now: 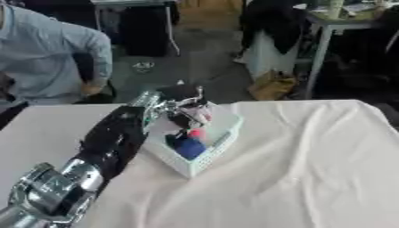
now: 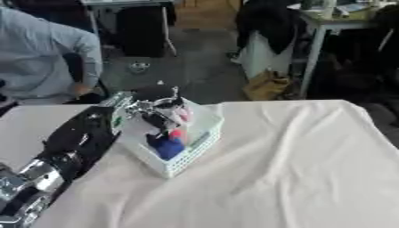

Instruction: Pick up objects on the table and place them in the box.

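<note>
White box [image 1: 212, 153] directly under left hand [image 1: 177, 106]; fingers apparently curled.

The box [image 1: 204, 143] sits left of centre on the table [image 1: 311, 169], objects [image 1: 189, 144] inside.

Left hand [image 1: 181, 103] blurred over box [image 1: 224, 133] — contents indistinct.

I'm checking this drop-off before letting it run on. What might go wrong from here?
The left hand hangs over the white box with something pale among its fingers; whether they grip it is unclear, so it may catch instead of dropping. The box already holds a blue item and a pink one, so a new piece might perch on top. Withdrawing, the arm might nudge the box.
</note>
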Robot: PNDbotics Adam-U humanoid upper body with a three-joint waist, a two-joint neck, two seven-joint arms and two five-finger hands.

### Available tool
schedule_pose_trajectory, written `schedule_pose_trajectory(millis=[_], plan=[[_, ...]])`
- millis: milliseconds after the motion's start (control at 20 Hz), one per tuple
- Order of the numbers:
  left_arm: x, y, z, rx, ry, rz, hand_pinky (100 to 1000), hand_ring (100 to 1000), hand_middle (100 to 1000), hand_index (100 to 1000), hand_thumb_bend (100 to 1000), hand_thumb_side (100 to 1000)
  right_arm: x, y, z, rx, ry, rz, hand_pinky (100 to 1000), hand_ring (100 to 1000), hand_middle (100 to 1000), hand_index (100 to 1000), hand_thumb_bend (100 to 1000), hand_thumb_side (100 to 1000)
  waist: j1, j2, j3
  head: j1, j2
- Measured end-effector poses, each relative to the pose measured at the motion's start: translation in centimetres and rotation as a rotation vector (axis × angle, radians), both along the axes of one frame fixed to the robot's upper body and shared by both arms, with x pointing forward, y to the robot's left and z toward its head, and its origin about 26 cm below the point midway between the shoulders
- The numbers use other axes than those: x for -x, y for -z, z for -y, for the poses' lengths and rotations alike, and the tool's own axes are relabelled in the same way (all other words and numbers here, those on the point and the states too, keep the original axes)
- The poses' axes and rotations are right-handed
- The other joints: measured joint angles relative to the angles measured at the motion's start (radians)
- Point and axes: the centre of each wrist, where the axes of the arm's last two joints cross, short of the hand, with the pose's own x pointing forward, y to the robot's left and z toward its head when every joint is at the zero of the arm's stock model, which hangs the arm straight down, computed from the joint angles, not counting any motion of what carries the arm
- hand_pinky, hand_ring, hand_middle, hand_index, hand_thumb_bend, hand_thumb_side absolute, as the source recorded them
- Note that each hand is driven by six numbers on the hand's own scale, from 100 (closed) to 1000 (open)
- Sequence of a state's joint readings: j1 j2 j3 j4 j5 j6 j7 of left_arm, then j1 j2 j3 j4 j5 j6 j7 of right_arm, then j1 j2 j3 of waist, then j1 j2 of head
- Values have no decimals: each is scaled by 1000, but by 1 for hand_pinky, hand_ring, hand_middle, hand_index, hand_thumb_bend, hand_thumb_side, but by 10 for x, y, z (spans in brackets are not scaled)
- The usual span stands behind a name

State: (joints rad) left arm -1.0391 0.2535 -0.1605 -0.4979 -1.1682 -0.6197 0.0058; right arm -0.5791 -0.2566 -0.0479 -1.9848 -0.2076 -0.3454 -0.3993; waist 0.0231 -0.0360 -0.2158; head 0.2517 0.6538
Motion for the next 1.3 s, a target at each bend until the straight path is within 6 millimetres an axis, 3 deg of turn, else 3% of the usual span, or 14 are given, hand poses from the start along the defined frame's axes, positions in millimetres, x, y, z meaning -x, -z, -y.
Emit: schedule_pose_trajectory(millis=[150, 200, 350, 400, 450, 500, 550, 600, 650, 700, 750, 900, 1300], plan=[[2, 8, -1, 1, -16, 39, 100, 100, 100, 193, 262, 100, 0, 0, -1, -4, -5, -1, 823, 875, 749, 770, 100, 936, 0, 0, -6, 5, -6], [3, 11, -1, 5, -26, 57, 100, 100, 100, 229, 219, 155, 0, 0, -1, -4, -6, -2, 823, 875, 748, 770, 100, 935, 1, 0, -9, 7, -7], [4, 18, -2, 9, -46, 110, 100, 100, 124, 308, 221, 222, 0, 0, -1, -2, -8, -3, 822, 875, 748, 770, 100, 935, 5, 0, -12, 9, -8], [5, 19, -2, 8, -50, 124, 100, 237, 288, 480, 229, 279, 0, 0, -1, -2, -8, -3, 822, 875, 748, 770, 100, 934, 6, 0, -13, 10, -10], [5, 21, -3, 3, -53, 134, 100, 237, 288, 480, 229, 279, 0, 0, -1, 0, -10, -4, 822, 875, 748, 770, 100, 934, 7, 0, -14, 12, -10], [5, 23, -4, -5, -54, 137, 100, 645, 595, 777, 256, 366, 0, 0, -2, 2, -12, -4, 822, 875, 748, 771, 100, 935, 7, 0, -14, 13, -10], [6, 25, -5, -19, -51, 132, 100, 745, 695, 861, 273, 387, 0, 0, -2, 4, -14, -5, 822, 875, 748, 771, 100, 935, 7, 0, -14, 14, -10], [6, 27, -6, -38, -46, 122, 1000, 975, 924, 1000, 283, 464, 0, 0, -2, 6, -15, -5, 822, 875, 749, 771, 100, 936, 7, 0, -15, 16, -10], [6, 28, -6, -58, -38, 108, 1000, 975, 924, 1000, 283, 464, 0, 0, -2, 6, -15, -4, 822, 875, 749, 771, 100, 936, 7, 0, -15, 17, -10], [6, 28, -6, -77, -32, 92, 1000, 1000, 1000, 1000, 269, 534, 0, 0, -2, 6, -16, -4, 822, 876, 749, 770, 100, 935, 7, 0, -15, 17, -10], [5, 28, -6, -92, -26, 76, 1000, 1000, 1000, 1000, 269, 534, 0, 0, -2, 6, -17, -4, 822, 876, 749, 770, 100, 935, 7, 0, -15, 17, -10], [4, 26, -3, -126, -18, 37, 1000, 1000, 1000, 1000, 286, 649, 0, 0, -2, 5, -19, -5, 822, 875, 749, 770, 100, 936, 7, 0, -17, 18, -10], [2, 20, 0, -194, -26, -7, 1000, 1000, 1000, 1000, 355, 712, 0, 0, -2, 4, -21, -5, 823, 876, 749, 770, 100, 939, 8, 0, -17, 18, -10]])
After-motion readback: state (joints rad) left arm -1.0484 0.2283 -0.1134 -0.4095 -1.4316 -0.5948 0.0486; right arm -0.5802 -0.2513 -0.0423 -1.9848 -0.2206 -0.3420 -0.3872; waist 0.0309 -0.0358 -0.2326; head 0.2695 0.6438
